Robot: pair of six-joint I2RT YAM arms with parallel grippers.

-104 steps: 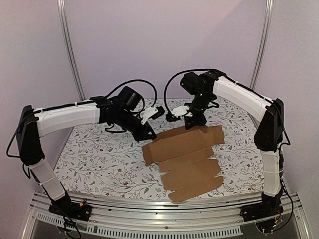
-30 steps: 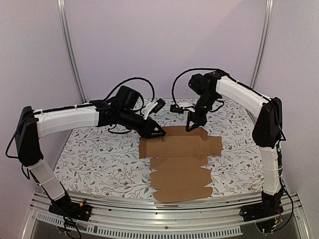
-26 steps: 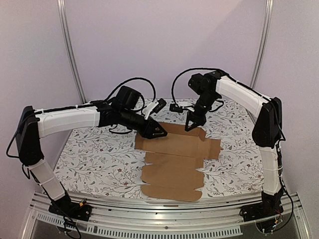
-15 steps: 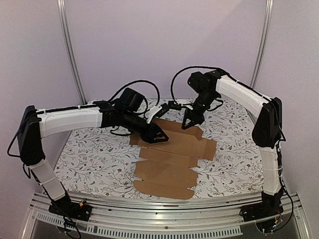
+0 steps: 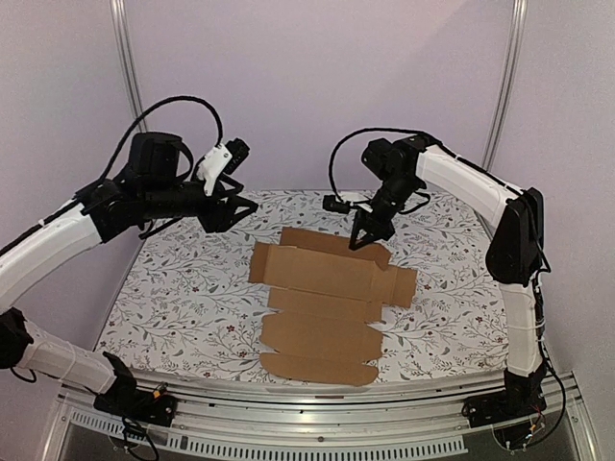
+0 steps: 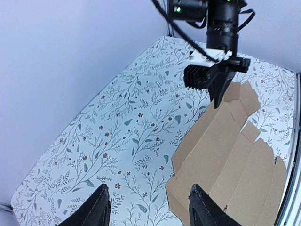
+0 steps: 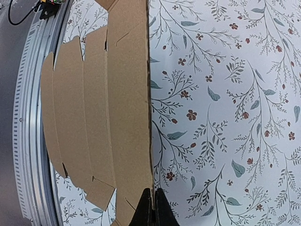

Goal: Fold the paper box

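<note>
Floral desk (image 5: 173, 288) before lilac walls (image 5: 317, 86). At left, the left hand (image 5: 240, 213) hangs above it, spread wide, empty. At centre the paper box (image 5: 327, 298) is unfolded, its far side held up. The right hand (image 5: 357, 240), pressed together, pinches its far edge.

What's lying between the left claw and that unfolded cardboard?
Nothing but the bare flowered table cover. The left wrist view shows it best: the open left gripper hangs over the cloth, and the paper box lies apart from it.

Unfolded paper box (image 7: 101, 117) on floral tablecloth (image 7: 225, 122); closed end effector (image 7: 151, 197) at its edge.
</note>
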